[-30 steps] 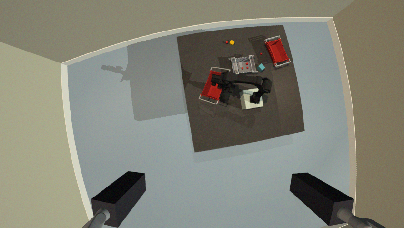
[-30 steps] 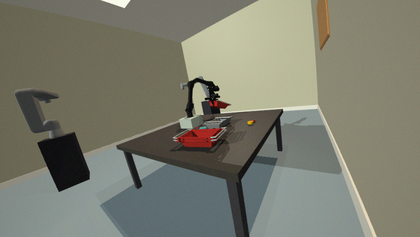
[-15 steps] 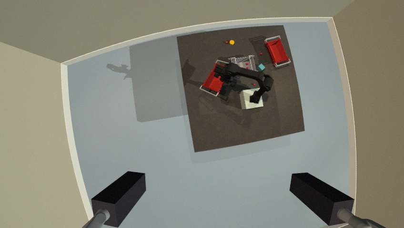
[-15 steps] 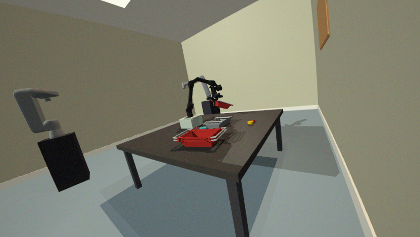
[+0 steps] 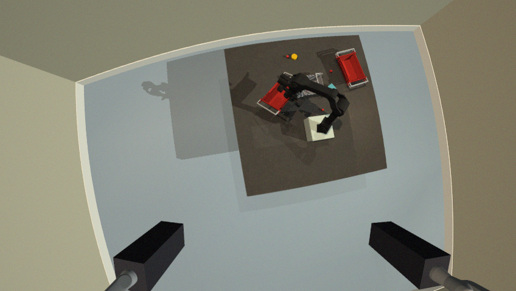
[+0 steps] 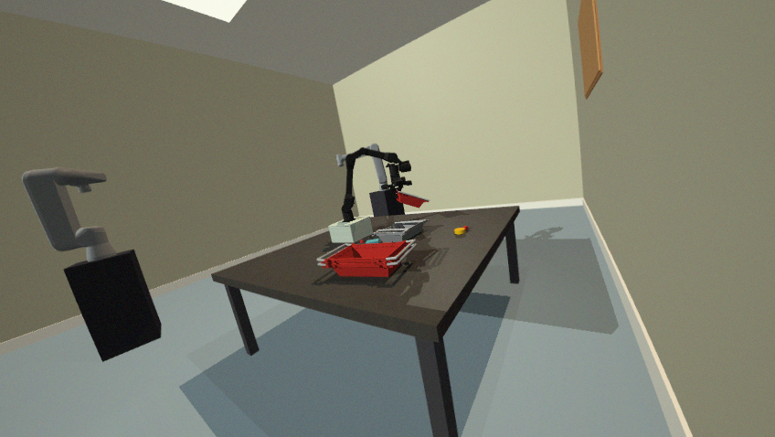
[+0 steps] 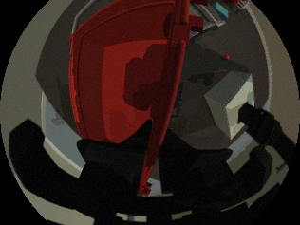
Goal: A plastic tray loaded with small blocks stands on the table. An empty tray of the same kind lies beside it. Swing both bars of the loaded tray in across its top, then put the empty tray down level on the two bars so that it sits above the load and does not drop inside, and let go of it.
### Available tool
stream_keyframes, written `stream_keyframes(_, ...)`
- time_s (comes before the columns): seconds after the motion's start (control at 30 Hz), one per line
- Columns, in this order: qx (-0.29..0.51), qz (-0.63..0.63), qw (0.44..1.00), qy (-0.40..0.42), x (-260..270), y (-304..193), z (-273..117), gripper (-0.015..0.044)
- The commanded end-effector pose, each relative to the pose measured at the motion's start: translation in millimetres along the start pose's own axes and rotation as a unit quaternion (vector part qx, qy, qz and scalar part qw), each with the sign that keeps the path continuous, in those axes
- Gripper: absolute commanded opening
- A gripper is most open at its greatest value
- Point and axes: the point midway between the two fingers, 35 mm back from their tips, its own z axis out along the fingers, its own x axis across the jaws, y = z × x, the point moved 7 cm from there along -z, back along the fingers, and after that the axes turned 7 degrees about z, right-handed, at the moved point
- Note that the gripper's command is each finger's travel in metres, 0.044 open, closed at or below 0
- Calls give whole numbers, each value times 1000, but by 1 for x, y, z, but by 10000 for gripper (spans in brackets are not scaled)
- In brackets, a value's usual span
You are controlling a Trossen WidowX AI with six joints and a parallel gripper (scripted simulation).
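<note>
Pale blue floor, smooth and matte, spreads around the dark brown table (image 5: 289, 176) (image 6: 270, 273), a broad square slab with crisp edges, set between plain khaki walls. On it, right of centre in the top view, a pale boxy block (image 5: 310, 129) (image 6: 347, 232) (image 7: 223, 94) carries the black jointed arm (image 5: 314, 86) (image 6: 350, 184).

The hand (image 5: 287, 90) (image 6: 398, 188) (image 7: 153, 122) is clamped on one long wall of the red tray (image 5: 274, 97) (image 6: 413, 200) (image 7: 119, 80), which hangs tilted in the air, hollow, with sloping sides and thin whitish bars at its ends. Its underside is clear of the table.

Under the arm sits the grey tray (image 5: 311, 92) (image 6: 404, 235), partly hidden; its load cannot be made out. A teal block (image 5: 331, 86) (image 6: 373, 240) (image 7: 220, 10) lies near it, between it and a second red tray (image 5: 352, 68) (image 6: 368, 265) by the table's upper right edge.

Bare brown surface separates the grey tray from the round yellow piece (image 5: 294, 56) (image 6: 460, 230) at upper centre. More bare surface lies below the pale block in the top view.
</note>
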Motion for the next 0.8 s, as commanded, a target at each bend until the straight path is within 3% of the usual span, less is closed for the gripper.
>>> stream_keyframes(0.0,0,20,1000,10,3,16,-5,0)
stream_keyframes(0.77,-5,145,989,12,3,108,-6,0)
